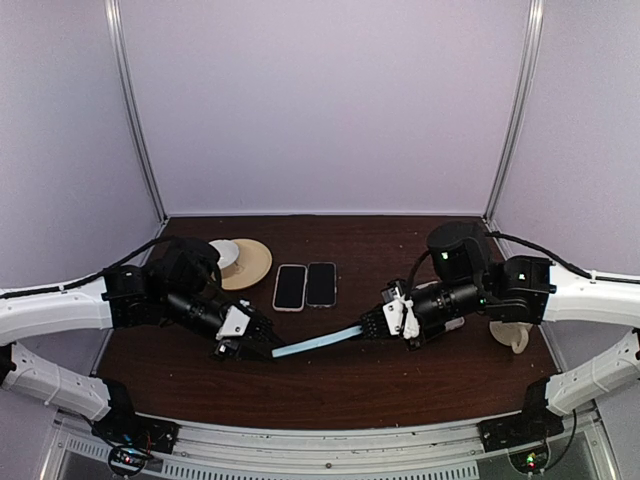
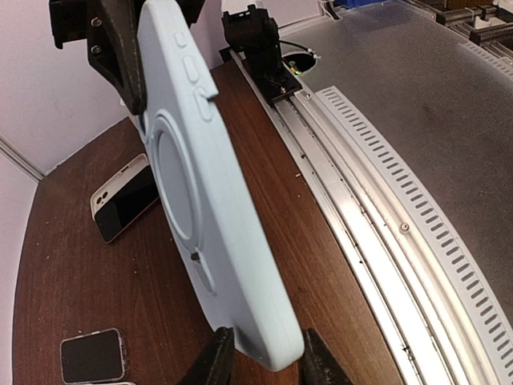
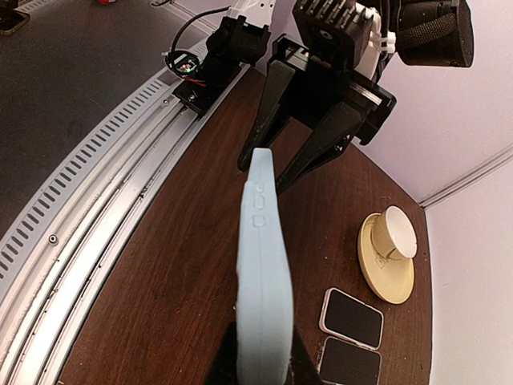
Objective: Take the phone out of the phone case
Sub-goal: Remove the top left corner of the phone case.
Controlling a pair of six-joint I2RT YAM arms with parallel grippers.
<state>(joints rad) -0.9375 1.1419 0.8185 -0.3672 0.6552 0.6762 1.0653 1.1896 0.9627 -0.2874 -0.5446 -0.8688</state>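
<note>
A light blue phone case [image 1: 320, 343] hangs above the table between both grippers, and its back with a round ring faces the left wrist view [image 2: 216, 200]. My left gripper [image 1: 268, 350] is part open around the case's one end, a finger on each side [image 2: 268, 353]. At the other end my right gripper [image 1: 368, 328] is shut on the case, which I see edge-on with its buttons [image 3: 263, 273]. Whether a phone sits inside the case I cannot tell. Two phones [image 1: 289, 287] [image 1: 321, 284] lie side by side, screens up, on the table behind the case.
A beige saucer with a white cup [image 1: 245, 262] stands at the back left. A pale object [image 1: 512, 335] sits under the right arm. A metal rail [image 1: 330, 440] runs along the table's near edge. White walls close in the back and sides.
</note>
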